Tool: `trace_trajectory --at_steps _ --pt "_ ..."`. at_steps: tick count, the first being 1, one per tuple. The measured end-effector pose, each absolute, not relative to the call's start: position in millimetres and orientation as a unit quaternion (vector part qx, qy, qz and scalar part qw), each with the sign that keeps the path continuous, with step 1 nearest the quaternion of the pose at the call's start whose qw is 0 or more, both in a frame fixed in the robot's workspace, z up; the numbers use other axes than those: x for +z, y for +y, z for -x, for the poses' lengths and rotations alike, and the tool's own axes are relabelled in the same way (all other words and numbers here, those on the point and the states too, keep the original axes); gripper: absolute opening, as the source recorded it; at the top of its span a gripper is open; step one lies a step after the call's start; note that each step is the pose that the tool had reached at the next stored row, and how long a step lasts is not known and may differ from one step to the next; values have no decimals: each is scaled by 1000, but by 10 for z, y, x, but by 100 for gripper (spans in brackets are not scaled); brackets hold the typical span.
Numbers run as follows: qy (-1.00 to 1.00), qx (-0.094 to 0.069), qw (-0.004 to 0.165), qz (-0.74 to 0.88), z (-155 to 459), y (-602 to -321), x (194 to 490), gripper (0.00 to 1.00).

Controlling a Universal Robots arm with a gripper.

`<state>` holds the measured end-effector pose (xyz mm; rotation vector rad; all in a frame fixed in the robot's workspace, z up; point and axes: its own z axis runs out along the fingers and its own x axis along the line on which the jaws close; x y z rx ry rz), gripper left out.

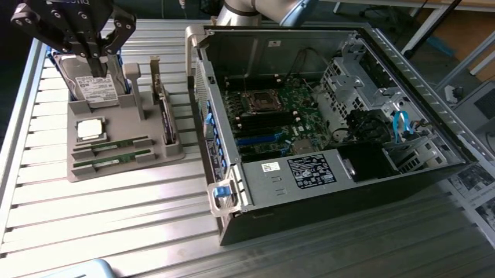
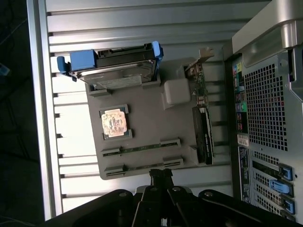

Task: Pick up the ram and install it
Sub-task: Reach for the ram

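Two ram sticks, thin green boards, lie side by side in slots of the grey holder tray (image 1: 77, 156): one ram stick (image 1: 117, 144) (image 2: 142, 147) and its twin (image 1: 122, 158) (image 2: 142, 166). My gripper (image 1: 97, 60) (image 2: 161, 174) hangs high over the tray's near end, by the ram sticks, with its black fingers shut together and nothing between them. It is well above both sticks. The open computer case (image 1: 402, 63) lies at the exterior view's right, its motherboard (image 1: 282, 110) exposed.
The tray also holds a square silver CPU (image 1: 90, 128) (image 2: 113, 122), the labelled hard drive with blue rails (image 2: 118, 71), and an upright card (image 1: 166, 119) (image 2: 203, 135) next to the case wall. Everything rests on a slatted metal table (image 1: 116, 220).
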<state>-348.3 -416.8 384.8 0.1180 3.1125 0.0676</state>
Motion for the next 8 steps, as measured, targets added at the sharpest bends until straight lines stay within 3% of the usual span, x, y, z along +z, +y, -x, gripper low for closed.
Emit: trace_trajectory --at_steps 8 --pt "999 22 13 -38 3485 -4191 3843 11"
